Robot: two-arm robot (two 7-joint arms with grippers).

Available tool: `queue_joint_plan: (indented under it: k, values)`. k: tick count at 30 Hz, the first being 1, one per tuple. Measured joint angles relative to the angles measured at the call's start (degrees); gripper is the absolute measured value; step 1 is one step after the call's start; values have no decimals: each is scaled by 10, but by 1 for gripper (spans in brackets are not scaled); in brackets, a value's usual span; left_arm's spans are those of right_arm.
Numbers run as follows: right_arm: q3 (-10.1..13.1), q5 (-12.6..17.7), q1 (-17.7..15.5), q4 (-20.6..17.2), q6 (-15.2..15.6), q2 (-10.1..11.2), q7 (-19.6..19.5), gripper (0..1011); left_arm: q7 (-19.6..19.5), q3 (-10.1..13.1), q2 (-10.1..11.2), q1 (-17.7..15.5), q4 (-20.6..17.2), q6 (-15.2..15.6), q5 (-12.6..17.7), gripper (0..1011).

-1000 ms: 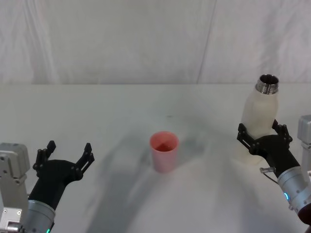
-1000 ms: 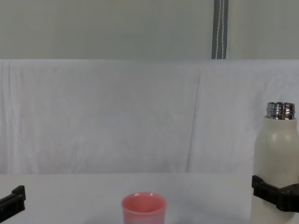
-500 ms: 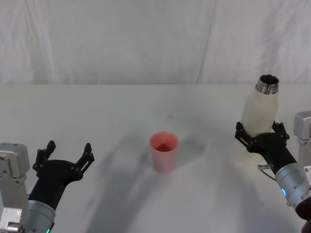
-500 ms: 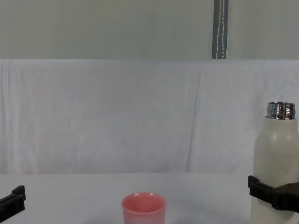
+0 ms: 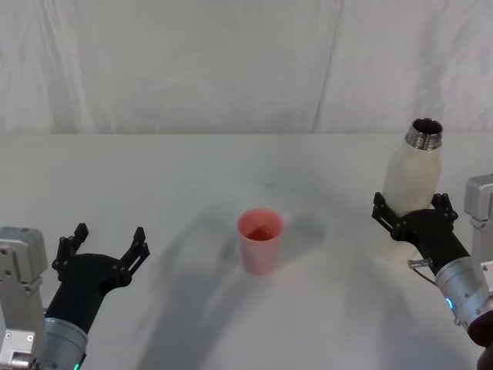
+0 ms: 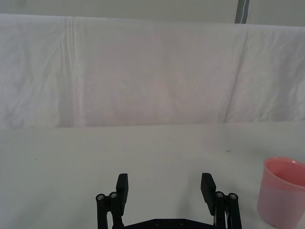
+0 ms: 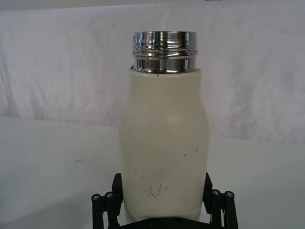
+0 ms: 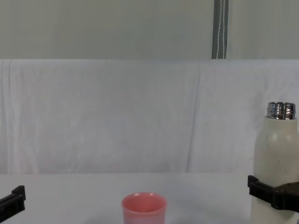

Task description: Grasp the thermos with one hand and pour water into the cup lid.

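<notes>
My right hand (image 5: 412, 218) is open around the thermos (image 5: 412, 187) at frame right; lifting and pouring into the central cup lid (image 5: 260, 240) remain.

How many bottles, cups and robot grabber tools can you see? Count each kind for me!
Bottles: 1, the thermos, with the right tool around it.
Cups: 1, the pink cup lid.
Tools: 2, counting the left tool, open and empty.
Total: 4.
</notes>
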Motion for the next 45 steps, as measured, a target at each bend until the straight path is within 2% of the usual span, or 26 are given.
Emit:
queue_joint_plan:
  k: [3, 19, 32, 39, 42, 43, 45]
  values:
    - [0, 0, 0, 0, 0, 0, 0, 953, 0, 0, 0, 0, 0, 0, 0, 1001]
    - [1, 0, -1, -2, 0, 0, -1, 950, 0, 0, 0, 0, 0, 0, 0, 1001]
    - [-11, -20, 19, -19, -6, 21, 11, 950, 0, 0, 0, 0, 0, 0, 0, 1001]
    - [-19, -44, 27, -28, -4, 32, 7, 950, 0, 0, 0, 0, 0, 0, 0, 1001]
    - [-31, -70, 31, -36, 2, 45, 7, 950, 0, 0, 0, 0, 0, 0, 0, 1001]
    - [-31, -70, 31, -36, 2, 45, 7, 950, 0, 0, 0, 0, 0, 0, 0, 1001]
    - [-43, -95, 36, -44, 12, 61, 14, 950, 0, 0, 0, 0, 0, 0, 0, 1001]
